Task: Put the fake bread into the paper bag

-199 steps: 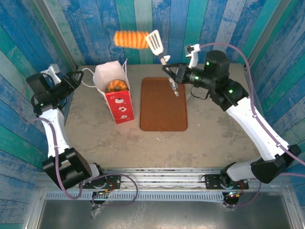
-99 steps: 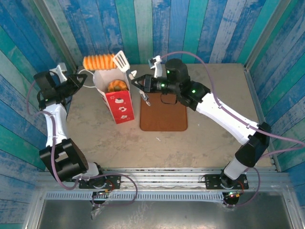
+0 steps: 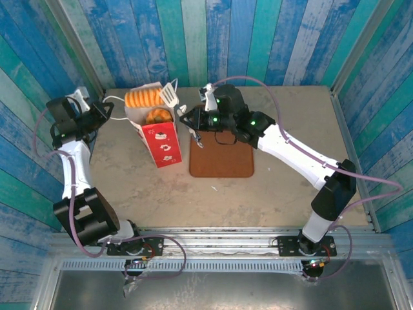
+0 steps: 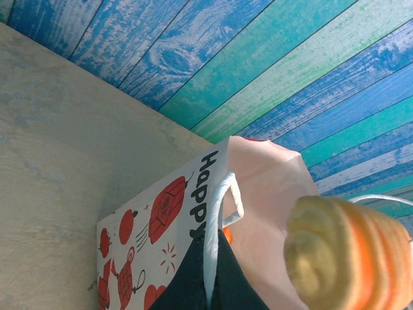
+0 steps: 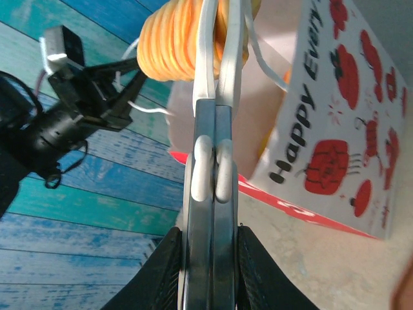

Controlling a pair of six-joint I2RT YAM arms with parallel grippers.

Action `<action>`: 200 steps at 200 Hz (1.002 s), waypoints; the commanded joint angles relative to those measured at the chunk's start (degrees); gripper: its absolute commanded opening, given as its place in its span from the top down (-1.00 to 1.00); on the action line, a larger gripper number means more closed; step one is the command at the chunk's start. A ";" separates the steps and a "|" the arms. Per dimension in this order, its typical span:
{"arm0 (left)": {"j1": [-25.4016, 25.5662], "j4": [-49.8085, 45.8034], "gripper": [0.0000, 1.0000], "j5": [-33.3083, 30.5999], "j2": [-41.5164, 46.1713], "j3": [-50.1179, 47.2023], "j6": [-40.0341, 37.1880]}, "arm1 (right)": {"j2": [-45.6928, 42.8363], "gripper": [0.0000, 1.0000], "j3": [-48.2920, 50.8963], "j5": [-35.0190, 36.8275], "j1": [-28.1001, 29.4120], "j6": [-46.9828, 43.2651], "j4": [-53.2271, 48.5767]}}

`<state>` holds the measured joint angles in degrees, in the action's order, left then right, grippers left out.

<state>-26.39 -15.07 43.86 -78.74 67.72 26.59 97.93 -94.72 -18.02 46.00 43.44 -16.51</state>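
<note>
Top view: upper left, my left hand [image 3: 108, 113] is clenched on the loop handle [image 3: 118, 99] of the paper bag [image 3: 162, 141], which stands upright on the bench [image 3: 129, 194]. My right hand [image 3: 188, 119] grasps white tongs [image 3: 169, 95] pinching a braided loaf [image 3: 143, 98] at the bag's mouth.

Left wrist: the loaf sits lower right, by the bag's rim.

Right wrist: the tongs run up centre frame and the loaf is at the top.

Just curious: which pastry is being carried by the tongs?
The long ridged orange loaf, gripped in the white tongs at the paper bag's top; the ring-shaped pastry already sits inside the bag.
</note>
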 commanded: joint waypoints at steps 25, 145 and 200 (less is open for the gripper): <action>0.01 1.04 1.00 -1.15 3.37 -0.47 -0.06 | 0.68 0.99 -1.66 2.49 -0.51 -3.74 -4.60; -0.04 1.27 0.99 0.52 3.29 -0.09 -0.22 | 0.70 0.29 -2.67 2.50 -0.49 -5.69 -7.02; -0.05 1.56 0.97 1.04 3.14 0.01 0.21 | 0.43 0.18 -3.17 2.35 -0.61 -5.62 -6.43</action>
<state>-26.39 -14.76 43.86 -78.67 67.70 26.85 99.18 -95.70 -16.29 45.67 38.09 -23.57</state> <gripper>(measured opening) 0.053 0.406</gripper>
